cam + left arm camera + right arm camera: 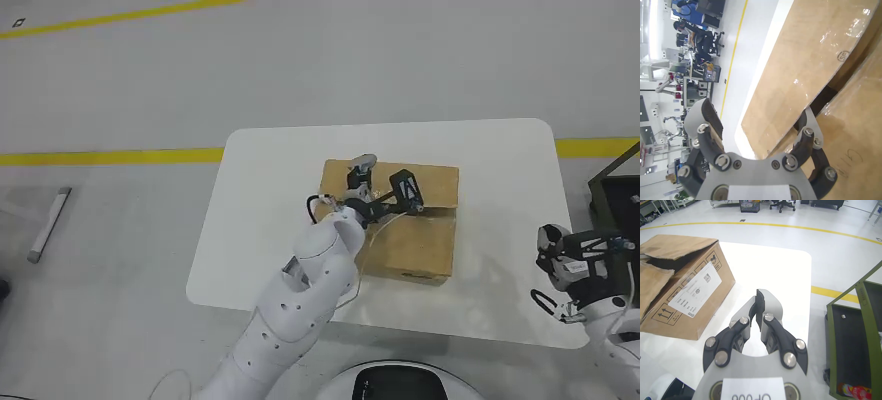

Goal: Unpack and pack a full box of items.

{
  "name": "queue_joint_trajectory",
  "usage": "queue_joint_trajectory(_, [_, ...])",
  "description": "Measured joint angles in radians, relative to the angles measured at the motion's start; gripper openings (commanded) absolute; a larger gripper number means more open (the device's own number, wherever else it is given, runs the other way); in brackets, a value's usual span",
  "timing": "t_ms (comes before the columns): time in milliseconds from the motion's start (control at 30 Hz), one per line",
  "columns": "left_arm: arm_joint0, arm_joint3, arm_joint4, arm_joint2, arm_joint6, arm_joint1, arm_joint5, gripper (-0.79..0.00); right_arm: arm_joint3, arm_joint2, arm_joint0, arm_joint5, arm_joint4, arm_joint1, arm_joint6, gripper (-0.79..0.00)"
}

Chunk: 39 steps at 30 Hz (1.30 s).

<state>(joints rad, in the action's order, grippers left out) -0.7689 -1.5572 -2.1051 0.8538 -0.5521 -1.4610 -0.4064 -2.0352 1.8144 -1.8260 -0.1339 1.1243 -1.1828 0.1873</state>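
Your box (420, 250) sits mid-table (255, 200), nearer the far edge, with bare white top to its left and right. Your right gripper (757, 300) hangs over the near right corner, fingers pressed together, well apart from the box. A green cart (867, 321) stands just off that side. Your left gripper (384, 176) is over the box top, spread wide, one finger tucked under a raised flap (800, 62). Box: brown cardboard, glossy tape, flaps ajar, white label on one side.
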Motion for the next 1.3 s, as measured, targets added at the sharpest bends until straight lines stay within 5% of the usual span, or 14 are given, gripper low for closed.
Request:
queue_joint_trajectory(533, [0.189, 0.158, -0.060, -0.016, 0.107, -0.041, 0.053, 0.000, -0.074, -0.056, 0.044, -0.057, -0.043, -0.003, 0.027, -0.785])
queue_joint_trajectory(967, [0.429, 0.529, -0.013, -0.108, 0.184, -0.136, 0.170, 0.000, -0.051, -0.079, 0.039, -0.009, -0.007, -0.007, 0.030, -0.785])
queue_joint_trajectory(1300, [0.503, 0.751, 0.017, -0.168, 0.206, -0.203, 0.211, 0.000, -0.044, -0.063, 0.041, -0.001, -0.021, -0.008, 0.042, -0.785])
